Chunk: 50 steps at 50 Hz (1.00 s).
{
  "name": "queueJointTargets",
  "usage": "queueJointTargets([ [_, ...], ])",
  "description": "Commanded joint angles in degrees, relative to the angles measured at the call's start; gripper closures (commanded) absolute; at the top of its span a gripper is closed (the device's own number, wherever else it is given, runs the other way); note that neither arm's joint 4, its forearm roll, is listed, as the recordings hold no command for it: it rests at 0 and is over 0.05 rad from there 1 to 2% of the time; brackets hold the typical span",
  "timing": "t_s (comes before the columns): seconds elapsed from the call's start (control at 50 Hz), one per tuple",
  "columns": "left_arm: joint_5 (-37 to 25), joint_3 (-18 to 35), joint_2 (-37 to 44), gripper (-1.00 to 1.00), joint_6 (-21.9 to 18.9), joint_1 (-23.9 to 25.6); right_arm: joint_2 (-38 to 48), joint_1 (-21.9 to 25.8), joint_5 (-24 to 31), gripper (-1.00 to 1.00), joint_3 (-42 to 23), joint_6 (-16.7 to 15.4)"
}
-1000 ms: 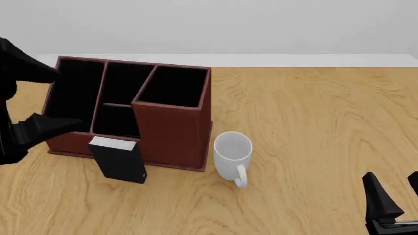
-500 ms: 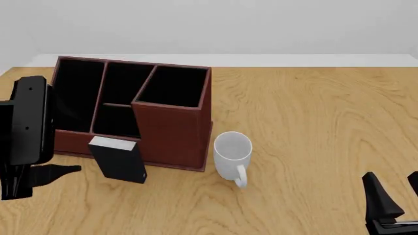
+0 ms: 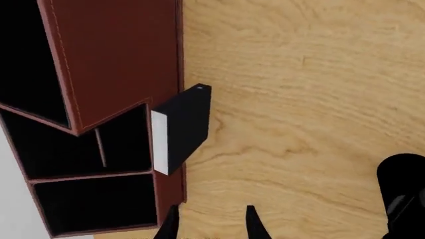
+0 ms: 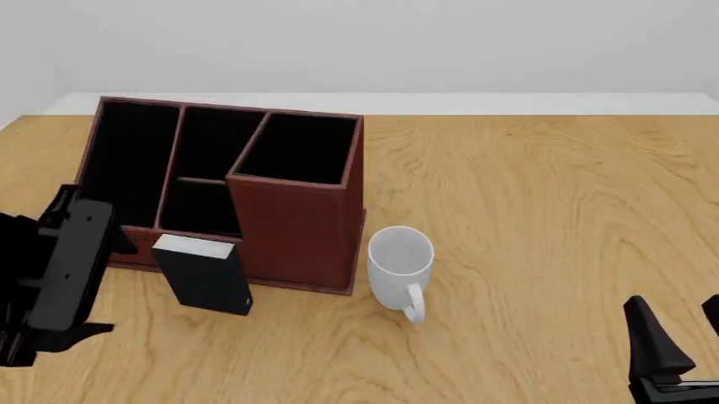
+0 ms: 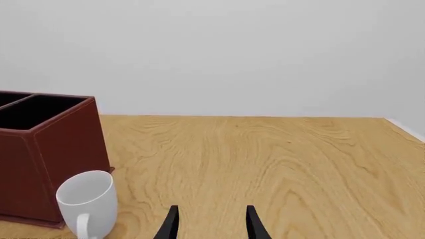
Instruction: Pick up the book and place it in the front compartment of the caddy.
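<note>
The book (image 4: pixel 205 274) is a black slab with its white-grey page edge on top. It stands on the table against the low front wall of the reddish-brown caddy (image 4: pixel 295 220). In the left wrist view the book (image 3: pixel 183 128) lies ahead of the fingers, beside the caddy (image 3: pixel 119 55). My left gripper (image 4: pixel 109 288) is open and empty, just left of the book and apart from it; it also shows in the left wrist view (image 3: pixel 211 224). My right gripper (image 4: pixel 682 337) is open and empty at the front right, seen too in its wrist view (image 5: pixel 211 223).
A white mug (image 4: pixel 400 266) stands upright just right of the caddy's tall front corner, handle toward me; it also shows in the right wrist view (image 5: pixel 86 200). Bare wooden table (image 4: pixel 540 210) stretches to the right. A grey wall rises behind the table.
My left arm has swung in from the far left, come lower and nearer the book, and now points at it. The book, mug, caddy and right arm have not moved.
</note>
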<state>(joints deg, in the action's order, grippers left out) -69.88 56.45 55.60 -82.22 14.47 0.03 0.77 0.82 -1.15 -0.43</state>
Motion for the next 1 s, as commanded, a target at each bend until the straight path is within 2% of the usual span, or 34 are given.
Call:
queueJointTargets([
  [0.02,0.0,-0.2,0.9,-1.00,-6.5,-2.0,0.0,0.2,0.0,-1.00,0.1,-0.4],
  [0.14,0.0,1.6,2.4,-1.00,-7.3,-1.6,0.0,0.0,0.0,-1.00,0.2,-0.5],
  [0.28,0.0,4.7,4.8,-1.00,-6.0,-0.1,0.0,0.0,0.0,-1.00,0.3,-0.6],
  [0.5,0.7,9.0,8.8,-1.00,-7.6,-2.1,0.0,0.0,-0.2,-1.00,0.5,-1.4],
  [0.7,5.2,6.9,11.2,-1.00,-6.4,-0.5,0.0,-0.5,-0.3,-1.00,0.7,-1.7],
  [0.86,7.6,5.8,12.4,-1.00,-6.8,-0.9,0.0,-0.7,-0.4,-1.00,0.7,-1.7],
  [1.0,12.2,3.8,14.3,-1.00,-6.5,-1.0,0.0,-0.6,-0.3,-1.00,0.6,-1.7],
])
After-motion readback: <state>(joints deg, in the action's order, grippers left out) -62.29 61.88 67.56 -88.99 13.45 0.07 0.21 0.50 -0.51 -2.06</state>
